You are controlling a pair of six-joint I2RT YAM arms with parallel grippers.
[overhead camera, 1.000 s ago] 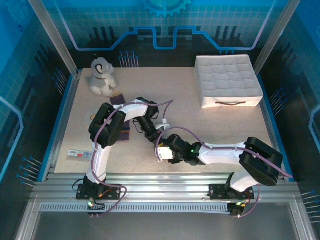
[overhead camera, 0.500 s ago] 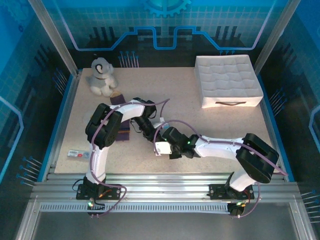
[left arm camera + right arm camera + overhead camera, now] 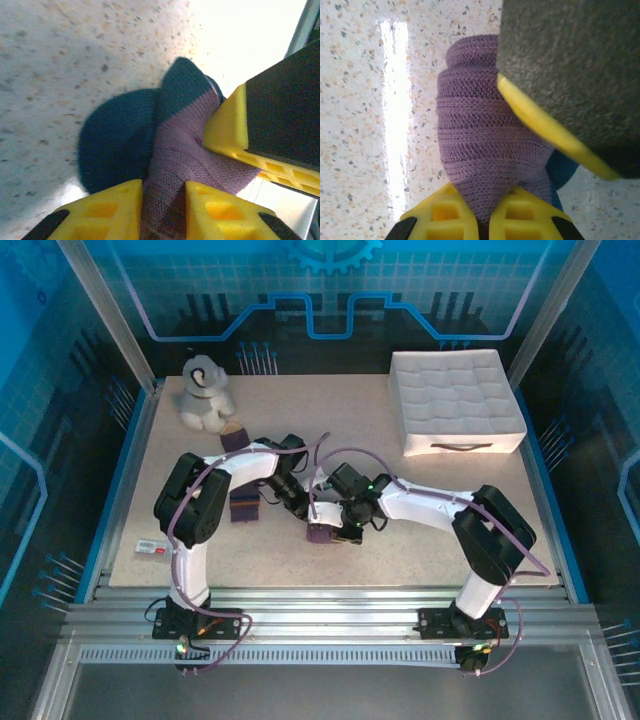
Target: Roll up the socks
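Observation:
A dark purple sock with a navy toe lies on the speckled table just ahead of the arms, bunched between both grippers. My right gripper is shut on its purple knit, pinching a fold; from above it sits at the sock. My left gripper meets it from the left. Its jaws are slightly parted, with the sock's fabric still lying between them. The right gripper's yellow finger touches the same sock. A second dark purple sock lies to the left, under the left arm.
A white quilted box stands at the back right. A grey-white plush dog sits at the back left, with a small dark and orange item beside it. A small flat packet lies near the front left edge.
My right gripper shut on the sock. The left gripper's jaws have loosened from shut to slightly parted.

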